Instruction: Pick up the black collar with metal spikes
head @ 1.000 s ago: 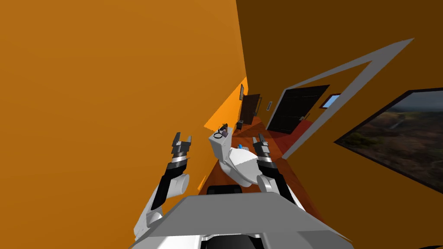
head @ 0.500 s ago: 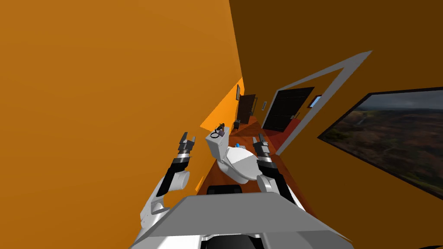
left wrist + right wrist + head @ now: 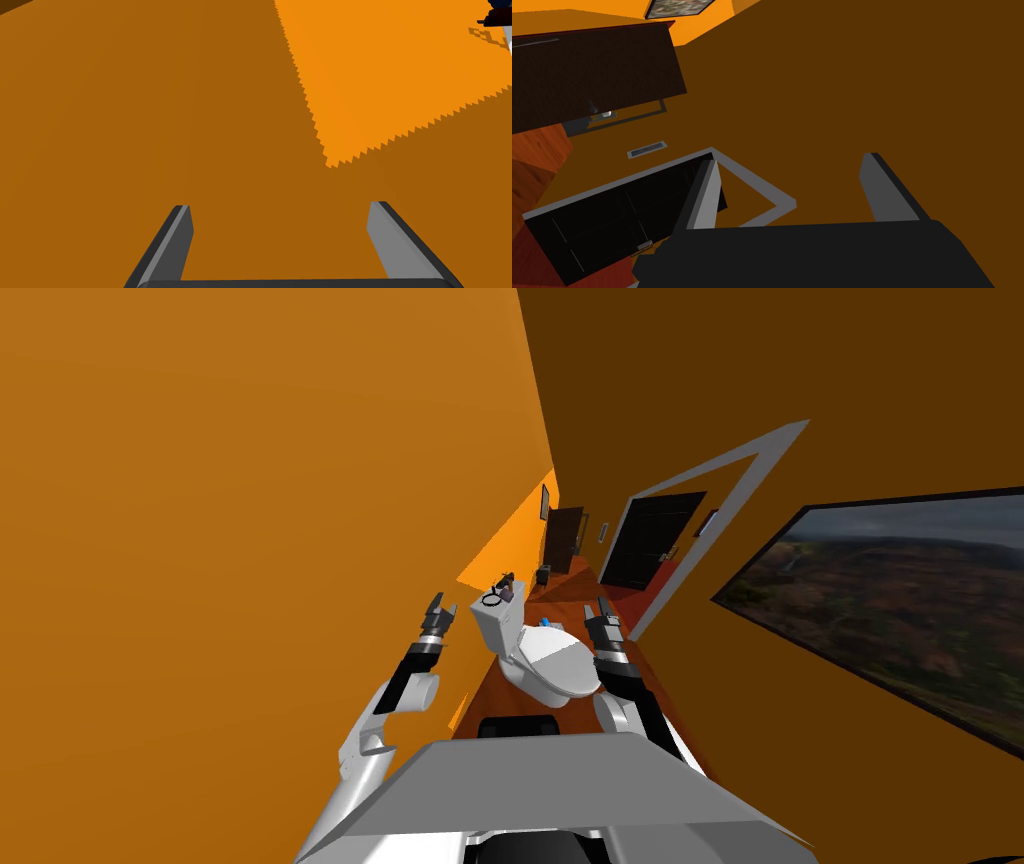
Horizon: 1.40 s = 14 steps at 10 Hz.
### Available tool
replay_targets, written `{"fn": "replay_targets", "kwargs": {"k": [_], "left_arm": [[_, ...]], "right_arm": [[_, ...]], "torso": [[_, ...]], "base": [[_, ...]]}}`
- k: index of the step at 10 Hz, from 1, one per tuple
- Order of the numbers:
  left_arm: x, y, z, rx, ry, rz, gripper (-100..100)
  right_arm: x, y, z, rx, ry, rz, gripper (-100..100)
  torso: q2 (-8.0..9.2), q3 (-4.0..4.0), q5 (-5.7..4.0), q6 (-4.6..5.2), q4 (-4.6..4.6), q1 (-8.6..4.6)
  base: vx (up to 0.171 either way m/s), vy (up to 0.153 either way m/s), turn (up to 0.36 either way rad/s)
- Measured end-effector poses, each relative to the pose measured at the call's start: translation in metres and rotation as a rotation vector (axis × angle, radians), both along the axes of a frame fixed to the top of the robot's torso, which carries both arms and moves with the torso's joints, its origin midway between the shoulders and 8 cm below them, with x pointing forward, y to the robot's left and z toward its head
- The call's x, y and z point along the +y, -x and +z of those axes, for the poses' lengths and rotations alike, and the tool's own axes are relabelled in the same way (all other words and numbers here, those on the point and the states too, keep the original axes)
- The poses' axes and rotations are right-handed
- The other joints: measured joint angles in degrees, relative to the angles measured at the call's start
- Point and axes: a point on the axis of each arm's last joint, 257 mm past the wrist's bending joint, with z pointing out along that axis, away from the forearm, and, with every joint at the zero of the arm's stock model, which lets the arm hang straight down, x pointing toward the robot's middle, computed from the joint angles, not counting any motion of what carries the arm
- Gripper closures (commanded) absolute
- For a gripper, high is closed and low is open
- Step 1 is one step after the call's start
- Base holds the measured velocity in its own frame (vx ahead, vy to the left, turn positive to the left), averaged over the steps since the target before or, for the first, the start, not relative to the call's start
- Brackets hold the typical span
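Standing close to a big orange wall (image 3: 250, 538), which is at the outer side of the left claw (image 3: 436, 611) and very near to it, I have a white toilet (image 3: 556, 666) between my two arms. Its tank (image 3: 494, 630) is just at the inner side of the left claw and a little ahead of it. The right claw (image 3: 603, 614) hangs at the other side of the toilet. Both claws are wide, the fingers apart and nothing between them. The left wrist view looks at the orange wall, so this claw is not yet pointed at the tank. The black collar (image 3: 491, 601) lies flat as a thin ring on the top of the tank, near the left claw and farther from the right one. Just beyond it, away from the claws, stands a small dark thing (image 3: 511, 589) that I cannot name. The spikes are too small to make out. I judge that the collar is light and its band bends easily, while the spikes are hard and smooth, so thin fingers may slide on them. I would take it from above at the band, one finger inside the ring and one outside, at a place between spikes. Because the dark thing is so close, the part of the ring nearer to the claw seems the safer place.
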Motion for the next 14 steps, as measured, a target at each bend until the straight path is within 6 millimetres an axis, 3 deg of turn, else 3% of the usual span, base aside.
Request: {"fn": "replay_targets", "kwargs": {"k": [7,14], "left_arm": [[0.016,-0.057,-0.049,0.213,-0.049,-0.018,-100],[0.051,-0.105,-0.092,0.418,-0.092,0.02,-100]], "right_arm": [[0.0,0.0,0.0,0.0,0.0,0.0,0],[0.0,0.0,0.0,0.0,0.0,0.0,0]], "torso": [[0.02,0.01,0.0,-0.02,0.0,0.01],[-0.01,0.0,0.0,0.0,0.0,0.03]], "base": [[-0.05,-0.029,-0.109],[-0.035,-0.023,-0.096]]}}
